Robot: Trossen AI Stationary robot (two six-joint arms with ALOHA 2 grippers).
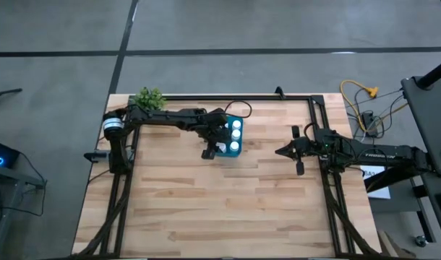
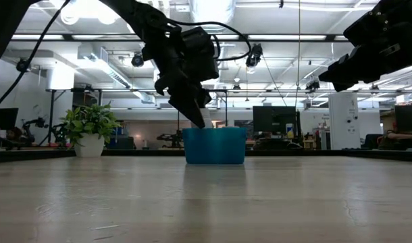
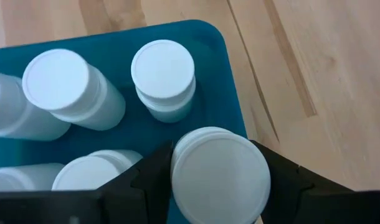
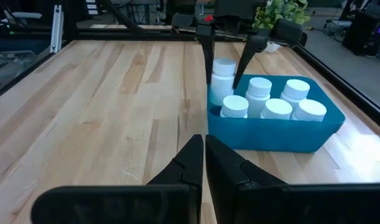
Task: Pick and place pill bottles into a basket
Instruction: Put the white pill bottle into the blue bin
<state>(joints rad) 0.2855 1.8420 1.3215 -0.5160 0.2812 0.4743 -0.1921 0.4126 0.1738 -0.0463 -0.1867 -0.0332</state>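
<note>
The teal-blue basket (image 1: pixel 228 153) (image 2: pixel 215 146) stands on the wooden table at the middle far part. Several white pill bottles (image 4: pixel 277 109) stand upright in it. My left gripper (image 1: pixel 215 144) (image 3: pixel 220 186) is over the basket's near-left corner, shut on one more white pill bottle (image 4: pixel 224 73). Whether that bottle's base touches the basket floor is hidden. My right gripper (image 1: pixel 280 152) (image 4: pixel 204 155) hovers to the right of the basket, shut and empty. My left gripper pinches the pill bottle between its two fingers (image 3: pixel 146 180), on the bottle's opposite sides just below the cap (image 3: pixel 220 177). The fingers come from above, pointing down. The bottle is upright at the basket's near-left corner (image 3: pixel 230 93).
A small green plant in a white pot (image 1: pixel 150 97) (image 2: pixel 90 128) stands at the table's far left corner. A black frame (image 1: pixel 318 115) runs along the table's edges. Bare wooden tabletop (image 1: pixel 220 209) lies on the near side of the basket.
</note>
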